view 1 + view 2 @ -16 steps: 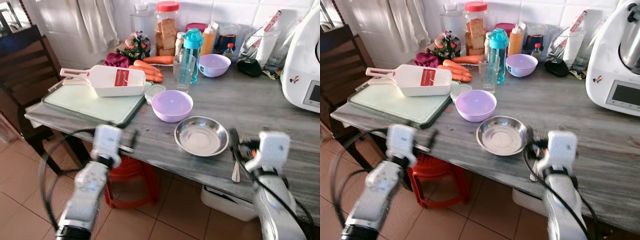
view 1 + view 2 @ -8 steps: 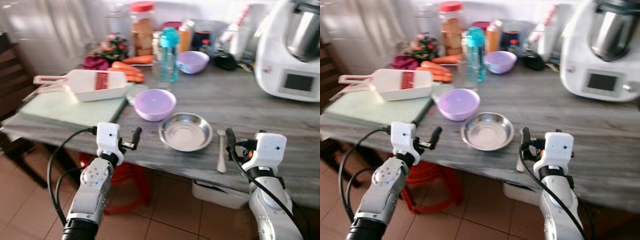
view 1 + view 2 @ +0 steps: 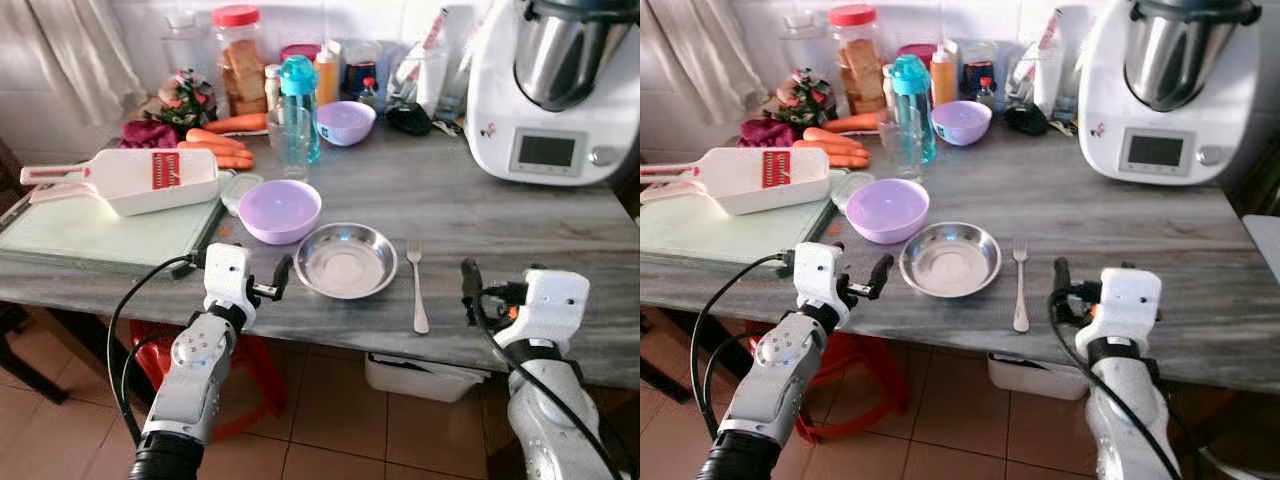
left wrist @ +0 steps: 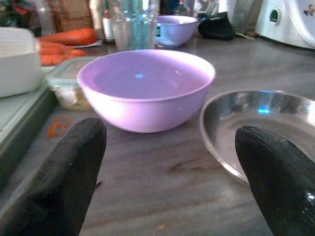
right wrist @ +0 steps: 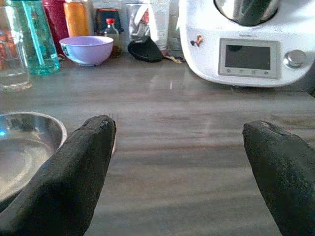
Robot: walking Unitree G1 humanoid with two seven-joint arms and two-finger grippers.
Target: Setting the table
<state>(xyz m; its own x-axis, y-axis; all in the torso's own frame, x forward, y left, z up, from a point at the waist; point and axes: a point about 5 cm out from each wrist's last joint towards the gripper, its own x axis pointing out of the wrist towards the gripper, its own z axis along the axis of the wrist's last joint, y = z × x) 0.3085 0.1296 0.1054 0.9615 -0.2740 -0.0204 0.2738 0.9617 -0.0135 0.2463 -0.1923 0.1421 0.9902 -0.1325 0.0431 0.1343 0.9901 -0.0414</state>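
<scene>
My two head views look forward and down from above the tabletop [image 3: 520, 215] edge, both cutting off its left end. My left wrist view sits low and close, facing the purple bowl [image 4: 146, 87] and steel dish [image 4: 261, 123]. My right wrist view, equally low, faces the white appliance [image 5: 246, 39]; both wrist views share the dish and the far bowl [image 5: 86, 49].

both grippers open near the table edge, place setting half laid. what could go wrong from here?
1. The fork lies close to the table's front edge, between the steel bowl and the right gripper. A sweep of that arm might knock it off.
2. The left gripper sits low beside the steel bowl, with the purple bowl just behind. Reaching forward could shove either one.
</scene>
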